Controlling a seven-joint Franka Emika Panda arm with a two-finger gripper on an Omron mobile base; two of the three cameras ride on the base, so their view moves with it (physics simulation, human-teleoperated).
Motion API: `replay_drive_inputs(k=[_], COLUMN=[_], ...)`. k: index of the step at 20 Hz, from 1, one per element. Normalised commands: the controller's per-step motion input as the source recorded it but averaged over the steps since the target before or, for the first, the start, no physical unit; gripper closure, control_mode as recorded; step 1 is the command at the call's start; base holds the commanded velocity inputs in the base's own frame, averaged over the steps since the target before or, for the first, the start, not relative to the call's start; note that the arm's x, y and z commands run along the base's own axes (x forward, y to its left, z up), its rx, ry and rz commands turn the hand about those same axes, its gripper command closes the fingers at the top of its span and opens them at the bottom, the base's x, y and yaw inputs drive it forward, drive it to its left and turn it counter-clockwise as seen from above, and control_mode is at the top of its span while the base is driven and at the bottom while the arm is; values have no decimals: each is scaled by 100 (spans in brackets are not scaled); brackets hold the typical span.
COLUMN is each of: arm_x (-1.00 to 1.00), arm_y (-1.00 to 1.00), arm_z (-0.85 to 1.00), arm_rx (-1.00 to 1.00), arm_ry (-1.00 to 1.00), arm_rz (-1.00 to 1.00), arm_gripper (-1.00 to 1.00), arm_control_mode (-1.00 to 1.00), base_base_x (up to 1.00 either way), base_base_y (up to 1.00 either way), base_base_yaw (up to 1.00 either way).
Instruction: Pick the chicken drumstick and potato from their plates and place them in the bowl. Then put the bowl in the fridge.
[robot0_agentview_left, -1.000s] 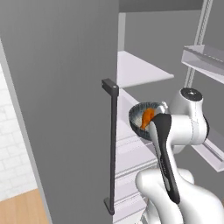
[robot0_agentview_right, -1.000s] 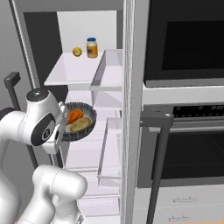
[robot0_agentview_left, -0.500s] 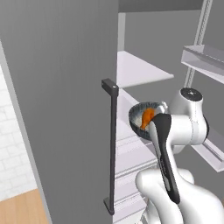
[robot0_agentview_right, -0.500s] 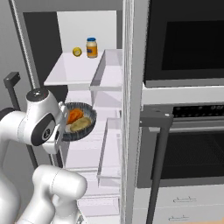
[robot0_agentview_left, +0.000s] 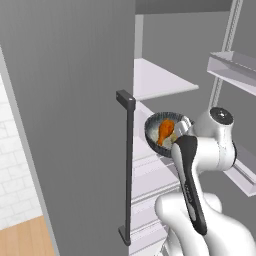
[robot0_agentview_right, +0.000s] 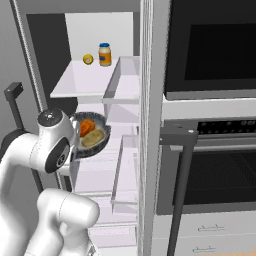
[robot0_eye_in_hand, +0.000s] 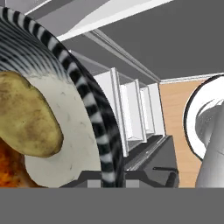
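Matt grey fridge door (robot0_agentview_left: 65, 100), glossy speckled bowl (robot0_agentview_right: 100, 145), rough-skinned potato (robot0_eye_in_hand: 26, 116), wood-look floor (robot0_agentview_left: 25, 242).

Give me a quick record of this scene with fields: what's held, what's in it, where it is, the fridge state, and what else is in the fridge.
held: dark grey round bowl, gripper shut on its rim
contents: orange-brown chicken drumstick and yellowish-tan potato, both inside the bowl
bowl position: carried in front of the white middle shelves, not yet set down
fridge: tall grey fridge, door open, long dark handle
upper shelf: yellow-labelled jar and small yellow fruit
beside fridge: black built-in wall oven
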Motion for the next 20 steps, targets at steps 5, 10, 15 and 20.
replay_drive_inputs(k=[5,10,15,20], arm_x=[70,67,71,55], arm_y=[0,0,0,0], arm_z=[-33,-47,-32,-8], arm_rx=[5,1,1,0], arm_ry=[0,-1,0,0], arm_rz=[7,2,1,3], arm_gripper=[100,100,100,100], arm_control_mode=[-100,-100,-100,-100], base_base_x=[0,0,0,0], base_base_y=[0,0,0,0], base_base_yaw=[0,0,0,0])
